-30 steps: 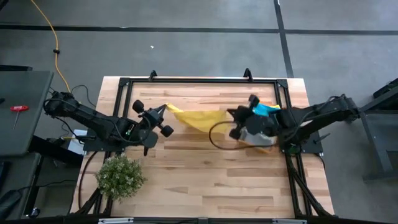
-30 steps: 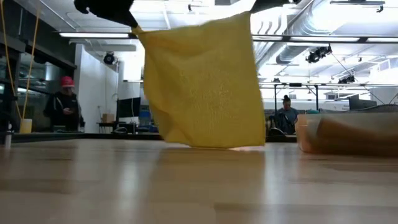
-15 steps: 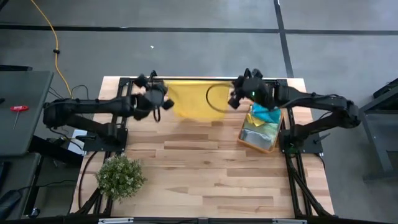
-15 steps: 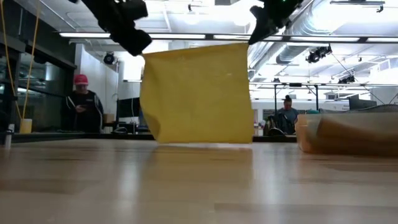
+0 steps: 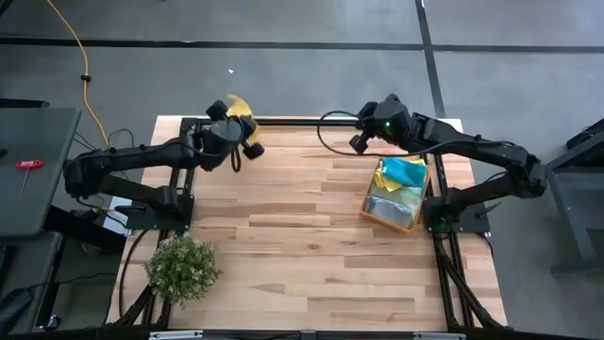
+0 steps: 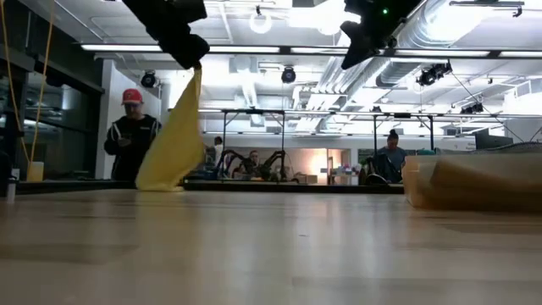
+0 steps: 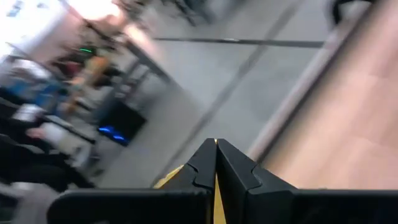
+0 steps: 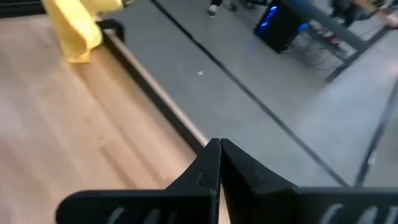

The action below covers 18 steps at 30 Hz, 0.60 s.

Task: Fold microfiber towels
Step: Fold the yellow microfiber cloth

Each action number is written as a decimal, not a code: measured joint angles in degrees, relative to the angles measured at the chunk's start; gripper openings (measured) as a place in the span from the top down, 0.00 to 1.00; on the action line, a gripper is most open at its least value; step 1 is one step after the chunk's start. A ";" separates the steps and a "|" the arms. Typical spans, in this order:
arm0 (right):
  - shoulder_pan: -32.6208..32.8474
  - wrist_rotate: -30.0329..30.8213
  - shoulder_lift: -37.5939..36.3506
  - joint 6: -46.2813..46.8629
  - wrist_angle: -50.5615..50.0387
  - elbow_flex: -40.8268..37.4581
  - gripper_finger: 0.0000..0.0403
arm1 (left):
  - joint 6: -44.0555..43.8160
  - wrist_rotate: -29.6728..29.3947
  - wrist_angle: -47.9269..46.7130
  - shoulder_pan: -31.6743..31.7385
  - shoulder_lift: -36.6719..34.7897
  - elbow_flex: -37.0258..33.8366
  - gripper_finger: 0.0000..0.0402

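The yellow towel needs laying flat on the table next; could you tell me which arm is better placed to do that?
Left. Its pincer is shut on the yellow towel, which hangs from it at the table's far edge. The right pincer is shut and empty.

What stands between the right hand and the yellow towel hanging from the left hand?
Nothing visible. The right hand is up at the table's far edge, the yellow towel hangs from the left hand, with bare tabletop between.

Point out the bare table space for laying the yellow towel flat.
Bare wood spans the table's middle, between the plant and the orange bin. It is crowded at the far edge, where the left gripper dangles the yellow towel and the right gripper hovers.
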 joint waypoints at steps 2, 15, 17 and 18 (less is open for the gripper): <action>1.38 -0.61 0.00 1.15 -1.25 0.00 1.00 | -4.15 1.79 -3.91 -2.20 0.05 -0.01 1.00; 8.59 -17.21 0.00 5.68 -2.67 0.00 1.00 | -13.17 6.97 0.55 -11.86 3.18 10.86 1.00; 9.99 -17.24 0.00 6.77 -2.78 0.00 0.98 | -14.23 6.88 0.30 -11.29 4.84 13.04 1.00; 10.76 -17.26 0.05 7.20 -3.06 0.00 0.96 | -14.76 6.97 0.20 -10.87 5.90 13.93 1.00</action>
